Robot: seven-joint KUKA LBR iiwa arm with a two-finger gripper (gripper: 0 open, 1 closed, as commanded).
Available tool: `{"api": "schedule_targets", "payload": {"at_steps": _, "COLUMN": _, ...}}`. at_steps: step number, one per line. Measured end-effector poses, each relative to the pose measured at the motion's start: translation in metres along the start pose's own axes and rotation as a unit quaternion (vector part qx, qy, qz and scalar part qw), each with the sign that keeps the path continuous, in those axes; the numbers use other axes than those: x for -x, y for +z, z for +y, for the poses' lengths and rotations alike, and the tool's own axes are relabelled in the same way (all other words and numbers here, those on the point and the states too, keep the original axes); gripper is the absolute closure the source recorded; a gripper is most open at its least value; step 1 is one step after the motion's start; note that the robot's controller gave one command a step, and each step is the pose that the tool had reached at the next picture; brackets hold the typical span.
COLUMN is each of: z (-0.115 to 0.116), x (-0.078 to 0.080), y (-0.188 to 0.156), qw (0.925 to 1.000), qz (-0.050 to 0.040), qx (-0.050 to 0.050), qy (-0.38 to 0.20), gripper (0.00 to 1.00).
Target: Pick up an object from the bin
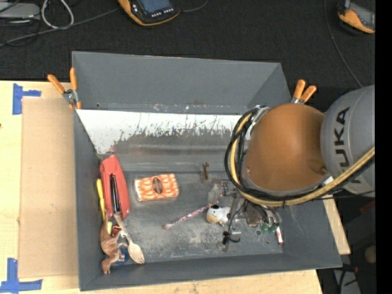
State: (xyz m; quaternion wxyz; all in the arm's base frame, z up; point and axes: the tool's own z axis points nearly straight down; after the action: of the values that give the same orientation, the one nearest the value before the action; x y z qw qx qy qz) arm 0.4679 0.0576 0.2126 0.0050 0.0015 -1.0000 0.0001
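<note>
**Asker:** Which thing is nearest to you?

**Arm:** A small white and yellow lump [215,214]. It lies on the floor of the bin [177,84], right of the middle and toward the near wall. My gripper [232,226] is down low, just to the right of it.

**Asker:** Do you hold it?

**Arm:** I see nothing in my grasp. Whether my gripper is spread or pressed together, I cannot tell; my orange cover [285,149] and the looped cables [235,158] hang over most of it. I also cannot tell whether I touch the lump.

**Asker:** What lies around it?

**Arm:** A thin pink stick [187,217] runs slantwise to the left of the lump, with its upper end close beside it. On my other side, under the edge of the cover, there are a few small green and red bits [271,228].

**Asker:** And farther off?

**Arm:** An orange and white packet [157,187] lies flat, left of the middle and well apart from me. Along the left wall there is a long red case [114,185], with a narrow yellow thing [100,196] on its outer side. In the near left corner a brown figure [111,248] and a pale spoon-shaped piece [133,253] lie heaped together.
</note>
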Motion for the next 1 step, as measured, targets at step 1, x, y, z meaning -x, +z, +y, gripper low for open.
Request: {"api": "schedule_targets", "payload": {"at_steps": 1, "z": -0.0005, "x": 0.0018, "y": -0.0033, "qw": 1.0, "qz": -0.0039, "qx": 0.0, "qy": 0.002, "gripper": 0.0}}
